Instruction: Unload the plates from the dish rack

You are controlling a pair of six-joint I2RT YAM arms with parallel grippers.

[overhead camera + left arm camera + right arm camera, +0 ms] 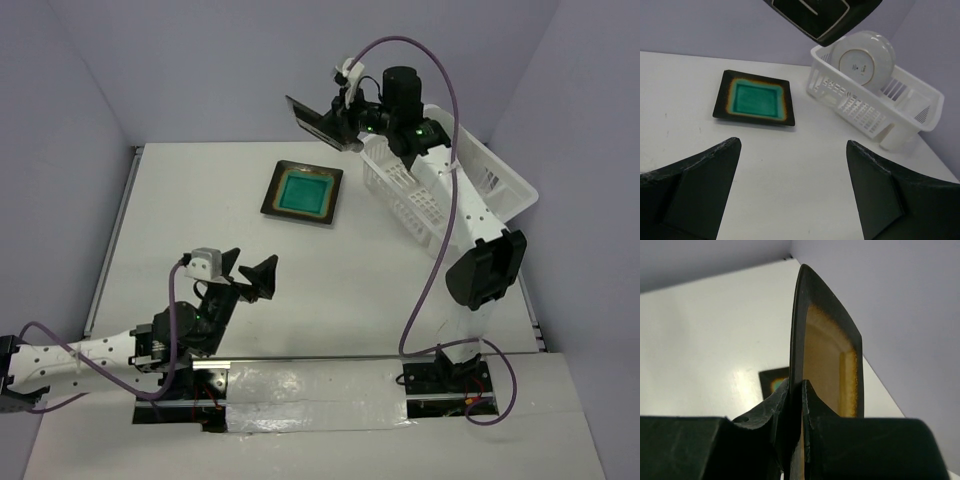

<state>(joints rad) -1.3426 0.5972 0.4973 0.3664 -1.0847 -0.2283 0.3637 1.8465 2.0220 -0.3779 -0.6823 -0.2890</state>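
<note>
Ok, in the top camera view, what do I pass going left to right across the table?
Left claw, teal plate, dish rack. The amber plate, held up in the right claw, shares the teal plate's span, so it is left out.

Right pincer (336, 121) grips black plate (304, 114) beside rack (400, 196).

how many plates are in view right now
3 for sure: the square black-rimmed teal plate flat on the white table, the square black-rimmed amber plate pinched in the right claw, one round white-backed plate standing in the white plastic dish rack. Another may hide behind it.
</note>
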